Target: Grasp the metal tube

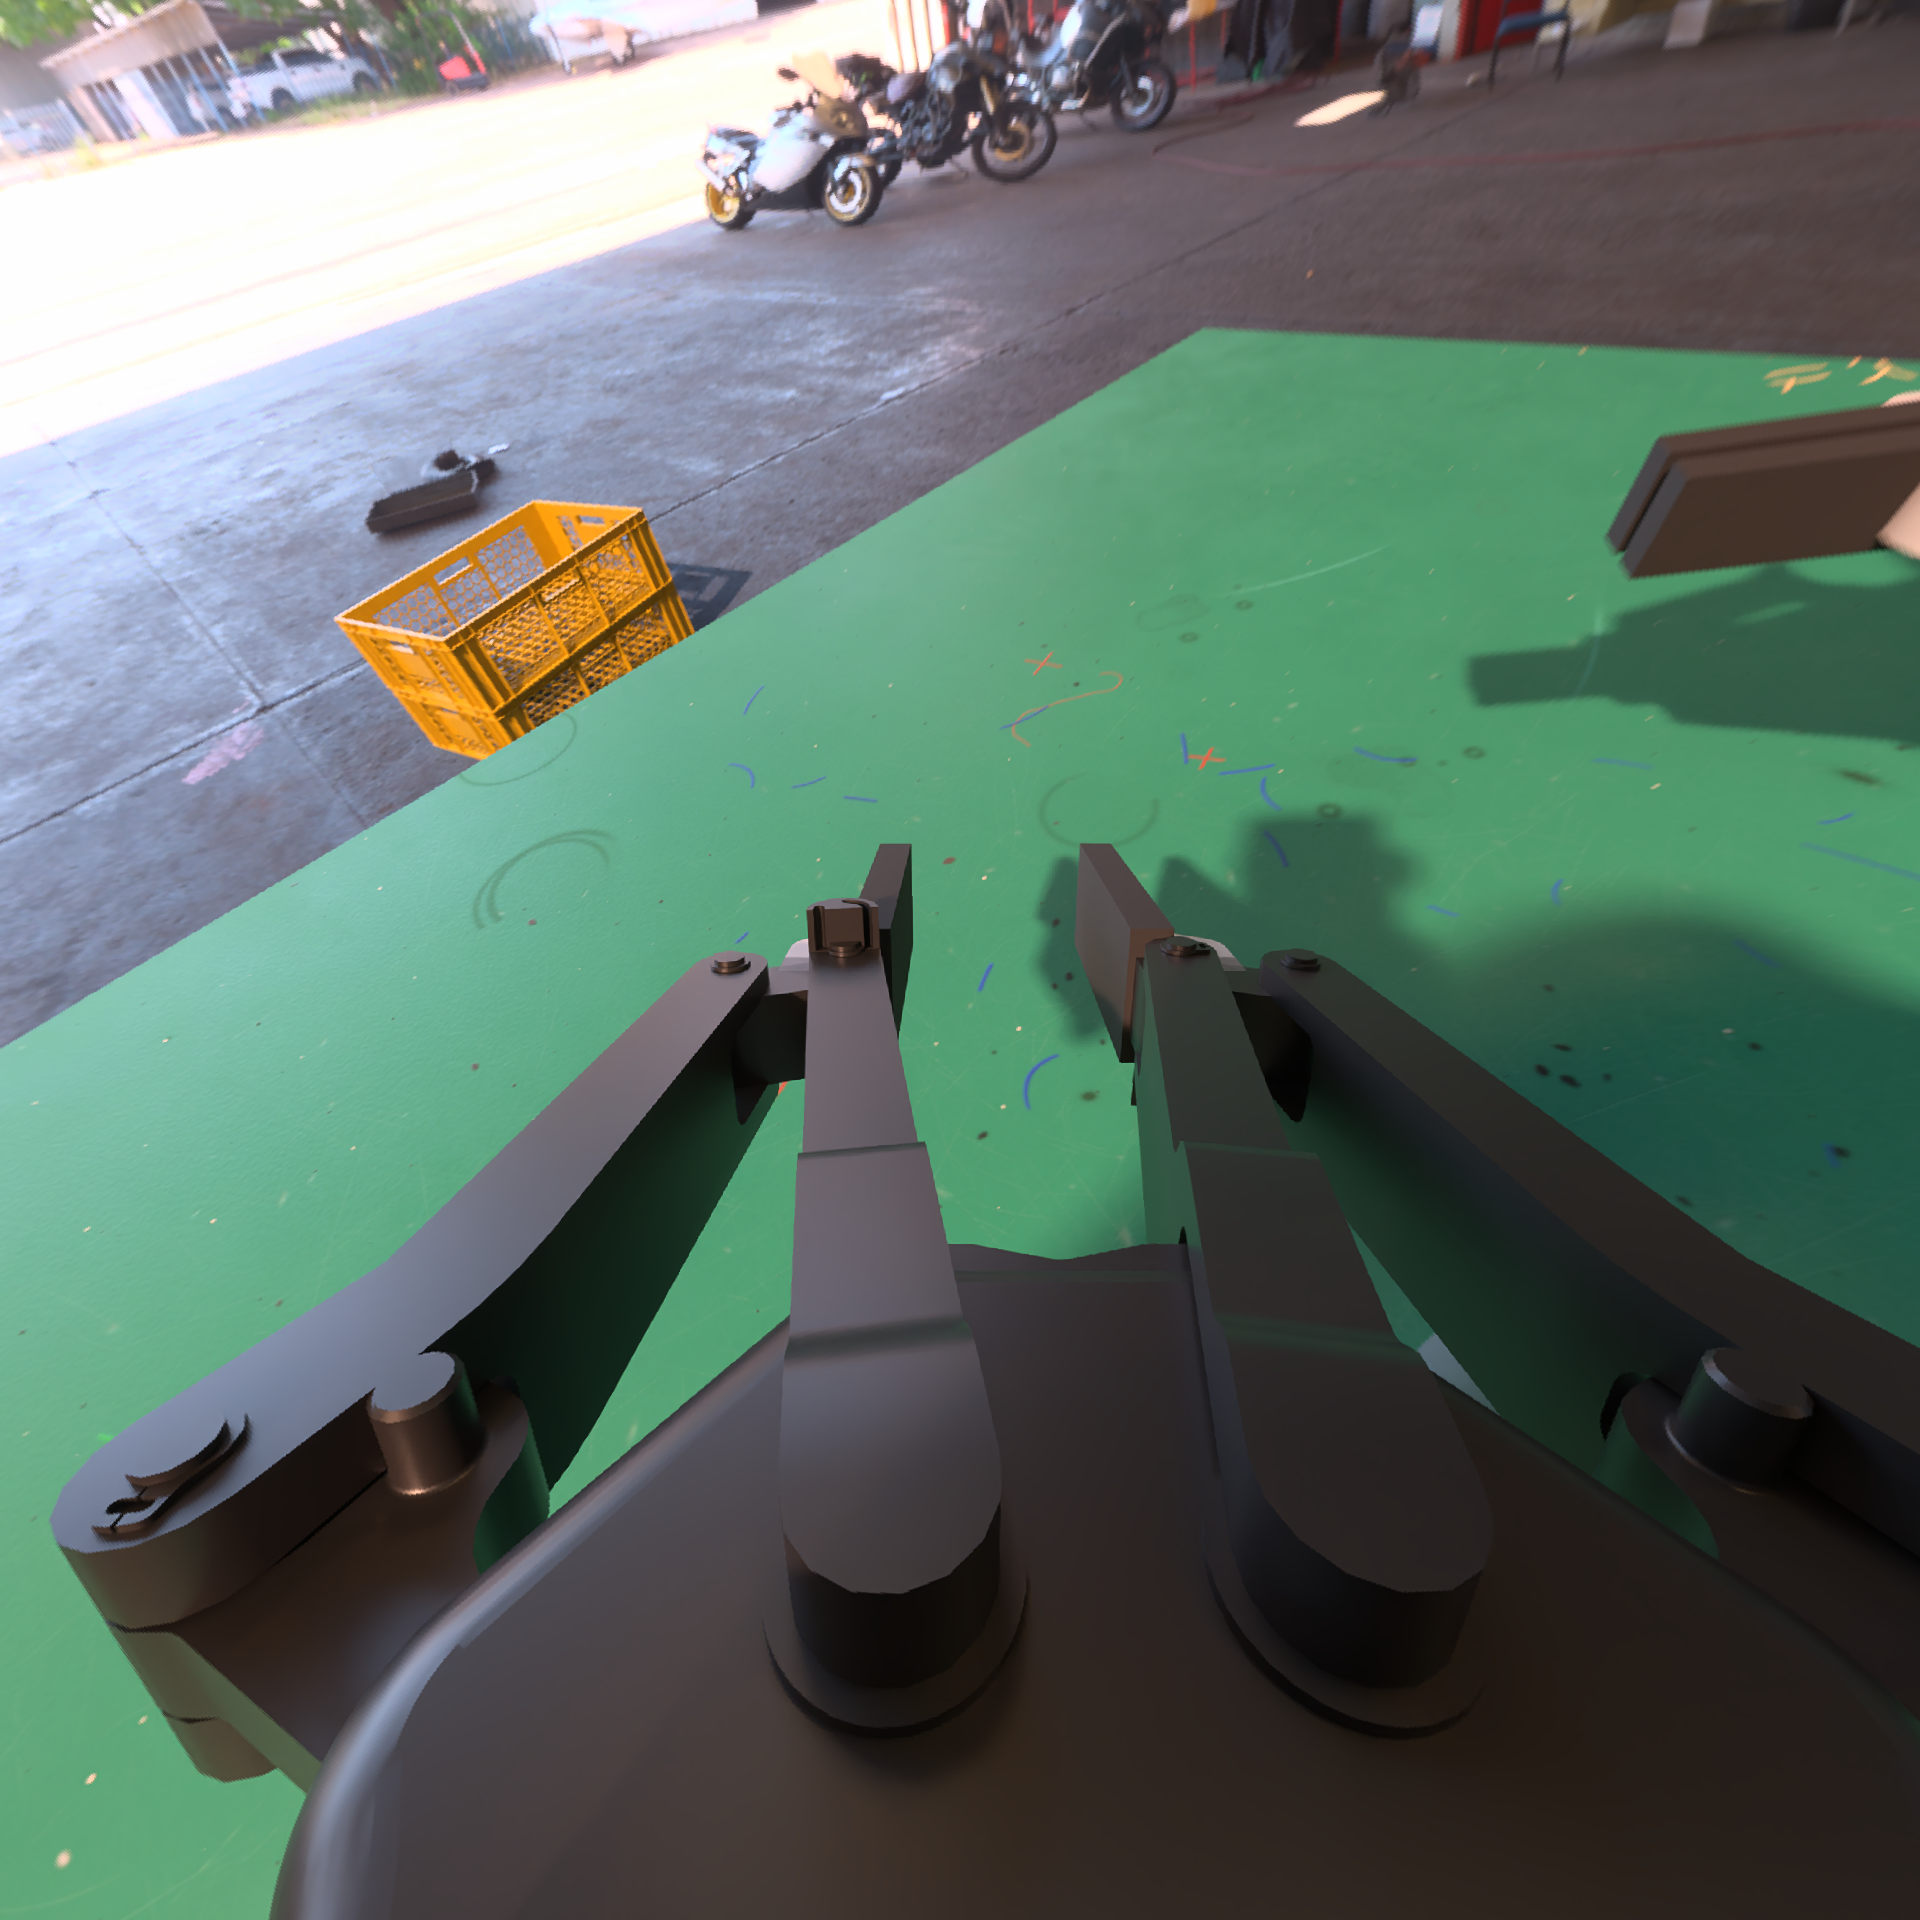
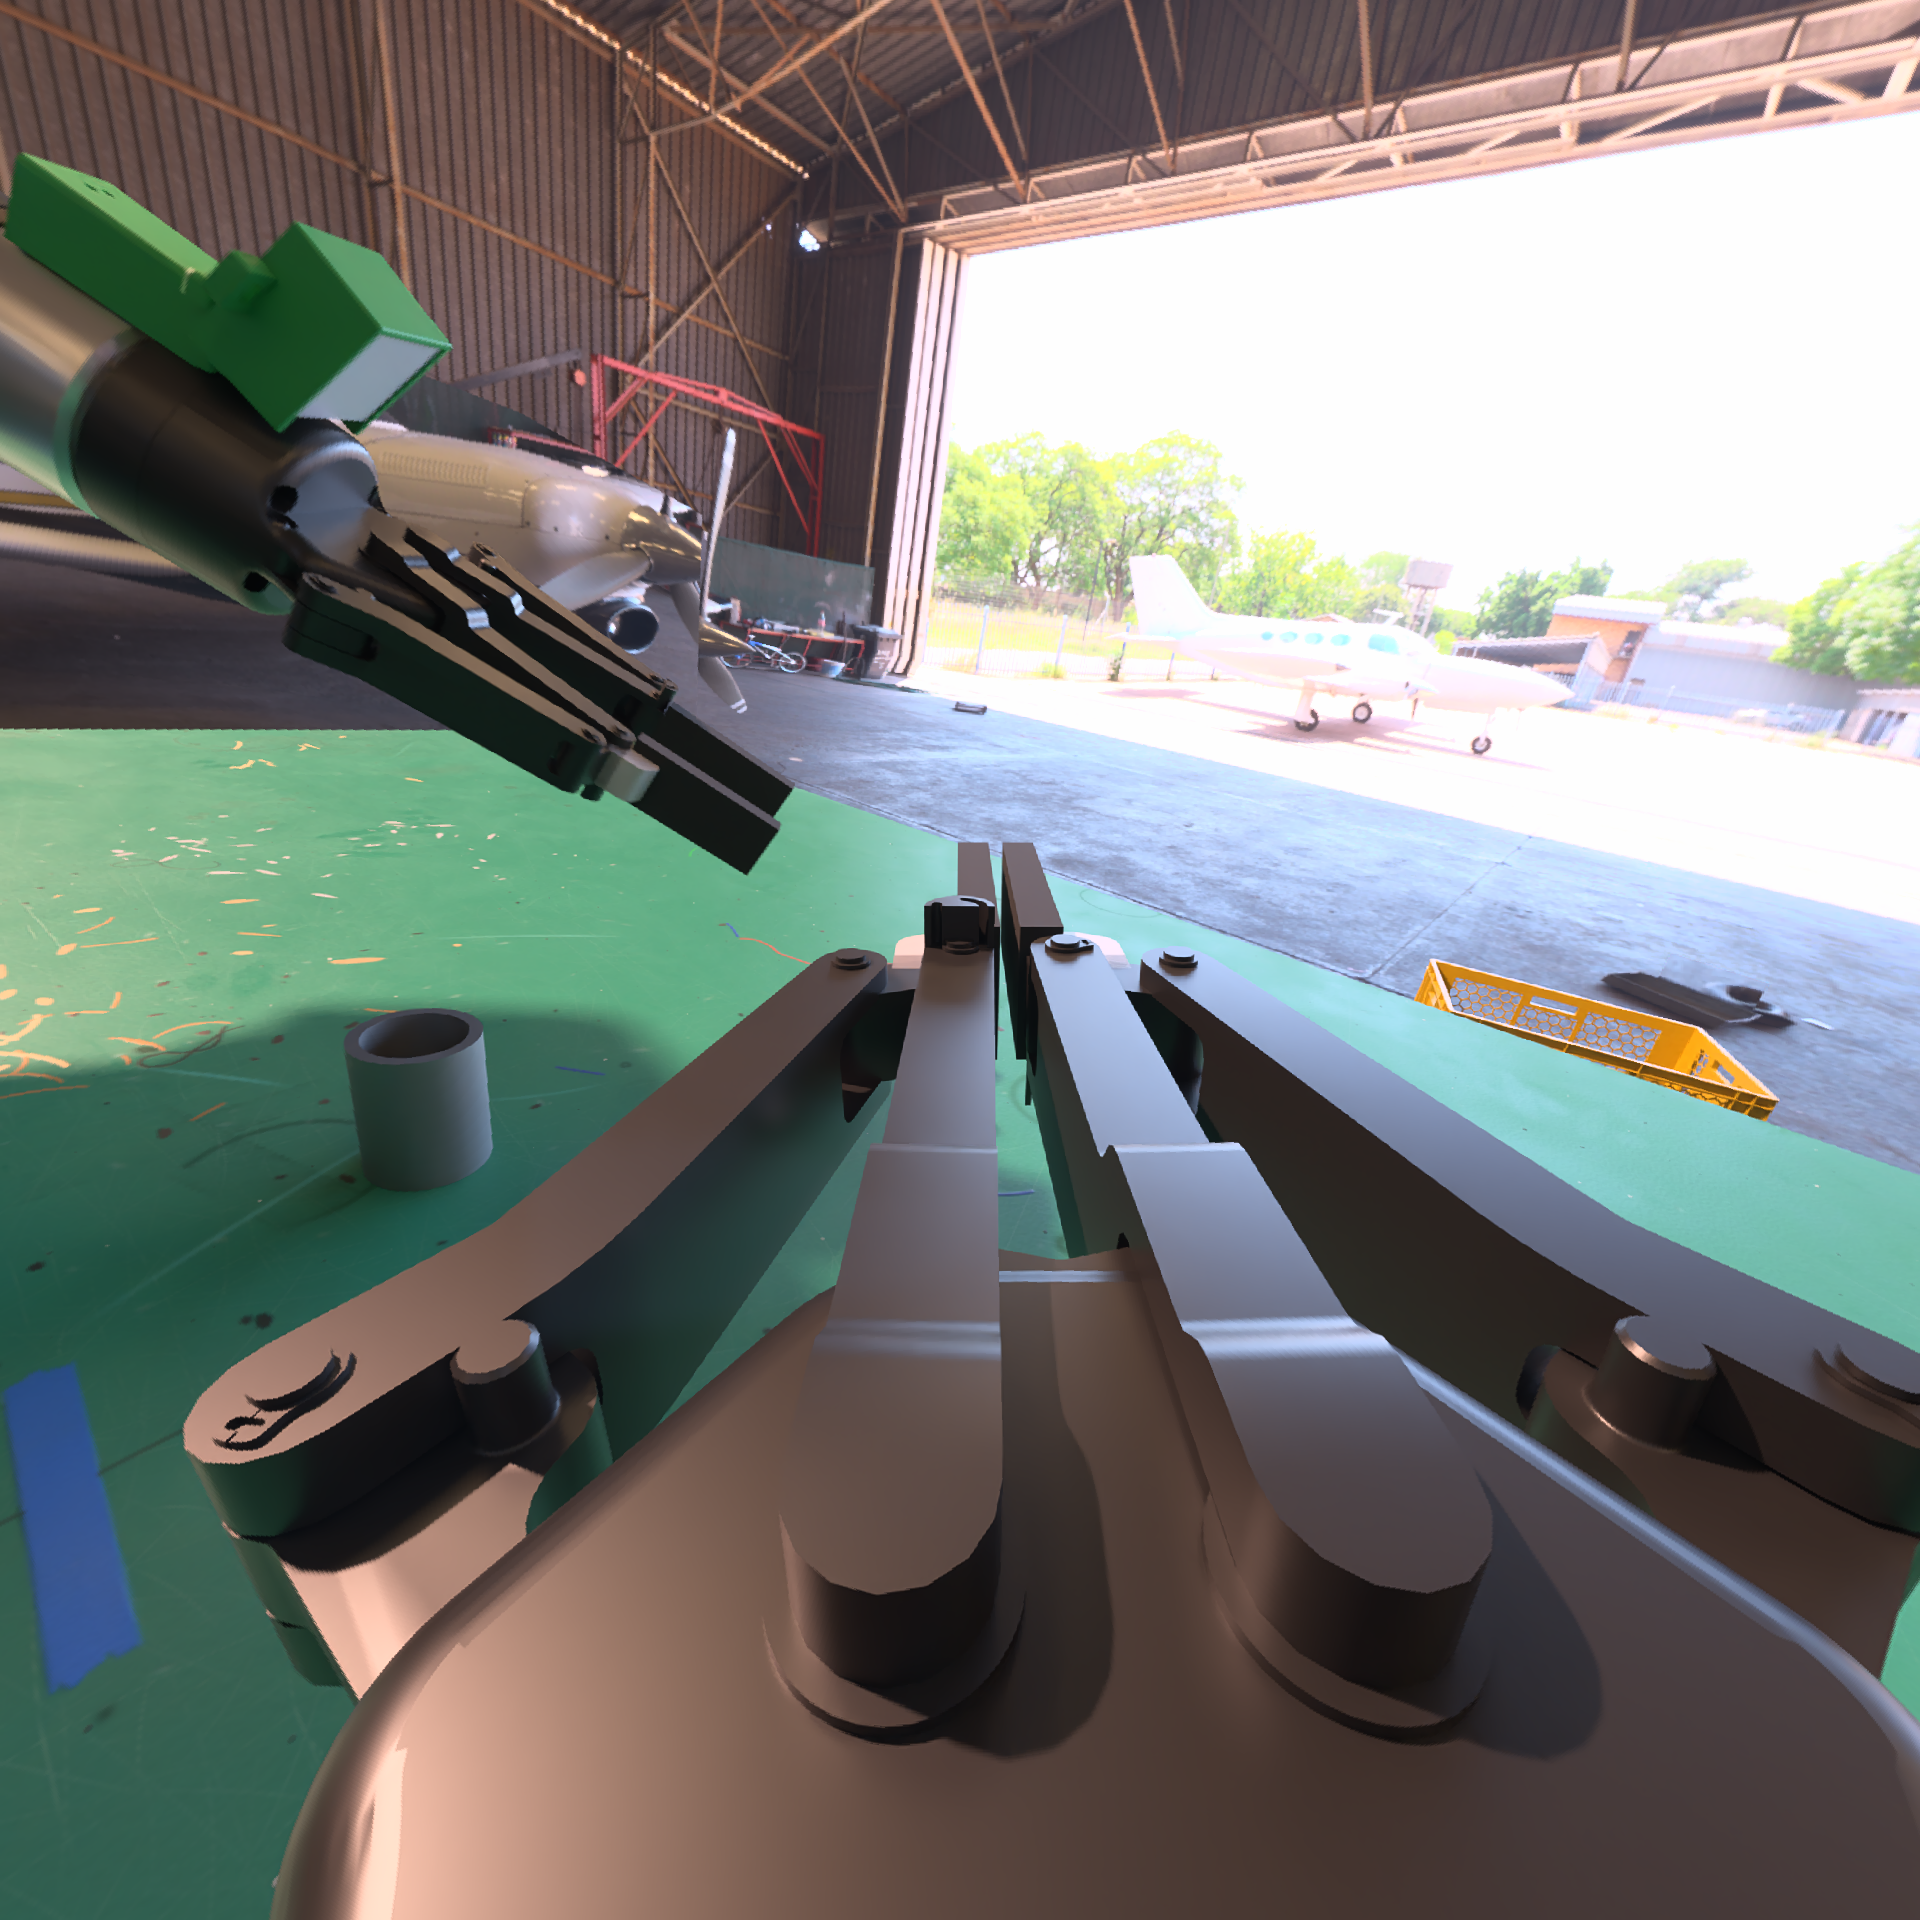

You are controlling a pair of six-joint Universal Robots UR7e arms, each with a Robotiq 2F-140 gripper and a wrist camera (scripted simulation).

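Observation:
The metal tube [image 2: 419,1101] is a short grey cylinder that stands upright on the green table [image 2: 208,1299], open end up. It shows only in the right wrist view, left of my right gripper [image 2: 1000,862] and apart from it. The right gripper's fingers are closed together and hold nothing; it also shows in the left wrist view [image 1: 1631,530] at the right edge. My left gripper [image 1: 995,862] is partly open and empty above bare table. In the right wrist view the left gripper [image 2: 748,821] hangs tilted above the table, beyond the tube and to its right.
A yellow mesh crate [image 1: 520,623] stands on the concrete floor past the table's far edge and shows in the right wrist view too [image 2: 1600,1039]. A strip of blue tape [image 2: 68,1527] lies on the table at the left. Motorcycles [image 1: 883,145] are parked far behind.

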